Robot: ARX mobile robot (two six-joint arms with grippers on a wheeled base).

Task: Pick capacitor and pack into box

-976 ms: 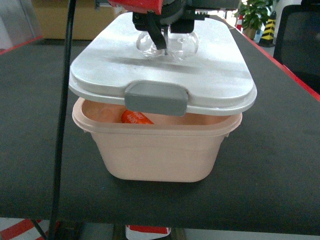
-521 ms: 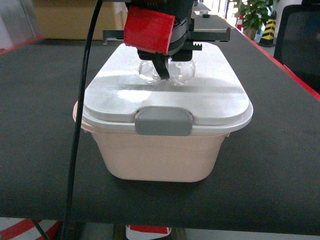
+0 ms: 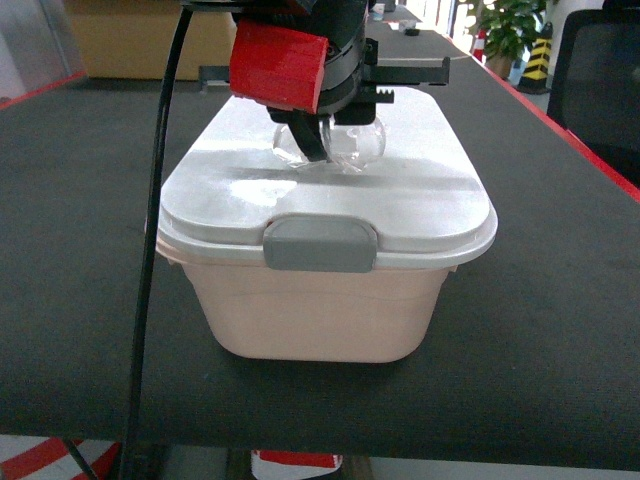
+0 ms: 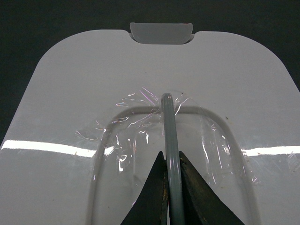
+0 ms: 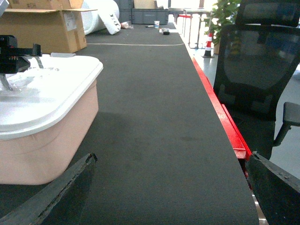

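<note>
The box [image 3: 315, 310], a pale pink tub, stands in the middle of the black table with its white lid [image 3: 420, 195] lying flat on its rim. A grey latch [image 3: 320, 243] faces me. My left gripper [image 3: 322, 148] is over the lid's middle, shut on the thin grey handle [image 4: 167, 123], which runs between its black fingertips [image 4: 157, 180]. Clear film wrinkles around the handle. The capacitor is hidden. In the right wrist view my right gripper [image 5: 171, 161] is open and empty, low over the mat to the right of the box [image 5: 51, 140].
A black cable [image 3: 150, 250] hangs down in front of the box's left side. The table's red edge [image 5: 220, 112] runs along the right, with a black office chair [image 5: 258, 70] beyond it. A brown cardboard carton [image 5: 42, 26] sits at the far back left.
The lid, held raised and tilted over the tub a second ago with an orange item showing inside, has come down flat onto the rim. The orange item is now covered.
</note>
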